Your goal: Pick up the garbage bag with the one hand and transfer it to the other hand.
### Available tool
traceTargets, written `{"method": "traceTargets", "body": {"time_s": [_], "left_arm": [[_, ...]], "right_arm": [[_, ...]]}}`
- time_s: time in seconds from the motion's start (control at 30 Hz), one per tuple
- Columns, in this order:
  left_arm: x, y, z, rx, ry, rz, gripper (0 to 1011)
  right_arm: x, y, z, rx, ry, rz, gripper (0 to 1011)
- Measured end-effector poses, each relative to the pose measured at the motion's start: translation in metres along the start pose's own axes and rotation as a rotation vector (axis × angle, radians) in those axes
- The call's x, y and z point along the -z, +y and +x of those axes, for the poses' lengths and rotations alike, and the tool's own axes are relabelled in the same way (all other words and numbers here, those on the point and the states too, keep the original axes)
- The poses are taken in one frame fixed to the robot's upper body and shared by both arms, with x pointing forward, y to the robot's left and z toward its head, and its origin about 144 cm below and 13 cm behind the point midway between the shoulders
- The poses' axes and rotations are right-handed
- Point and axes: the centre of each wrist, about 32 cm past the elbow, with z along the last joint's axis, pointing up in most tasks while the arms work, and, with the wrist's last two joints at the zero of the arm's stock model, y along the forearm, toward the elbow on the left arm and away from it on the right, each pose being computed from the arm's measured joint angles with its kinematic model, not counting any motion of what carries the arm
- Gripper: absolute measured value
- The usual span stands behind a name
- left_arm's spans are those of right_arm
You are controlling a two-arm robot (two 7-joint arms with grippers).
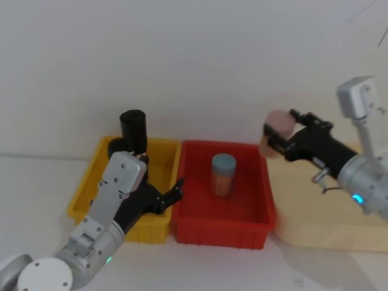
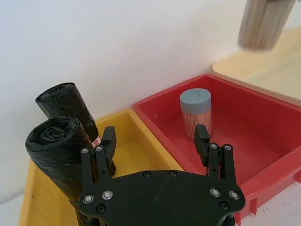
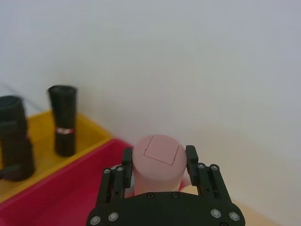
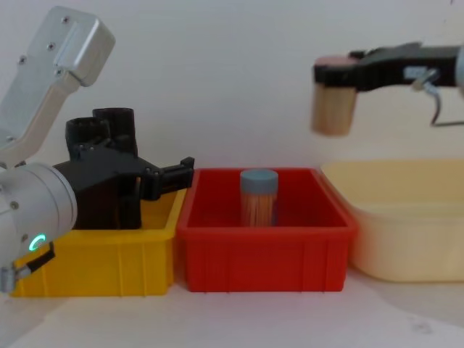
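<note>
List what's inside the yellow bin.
Two upright black rolls: plain garbage bag in front, stickered roll behind. The left gripper, open over the bin, covers the bag's base and nearby floor. The right gripper holds a jar aloft.

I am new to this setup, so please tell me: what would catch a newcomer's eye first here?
The right gripper holds a pink-lidded jar high in the air, near the red bin's right side. The left gripper hovers open close to the garbage bag in the yellow bin.
</note>
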Motion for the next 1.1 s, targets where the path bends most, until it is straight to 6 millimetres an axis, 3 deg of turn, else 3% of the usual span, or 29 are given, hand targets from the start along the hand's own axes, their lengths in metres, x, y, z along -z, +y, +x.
{"method": "traceTargets", "body": {"time_s": [0.47,0.77,1.1], "left_arm": [[0.0,0.0,0.0,0.0,0.0,0.0,1001],[0.0,0.0,0.0,0.0,0.0,0.0,1001],[0.0,0.0,0.0,0.0,0.0,0.0,1001]], "right_arm": [[-0.008,-0.029,0.025,0.166,0.008,-0.024,664],[0.005,-0.035,0.03,0.195,0.04,-0.123,664],[0.03,-0.027,0.028,0.176,0.071,-0.236,665]]}}
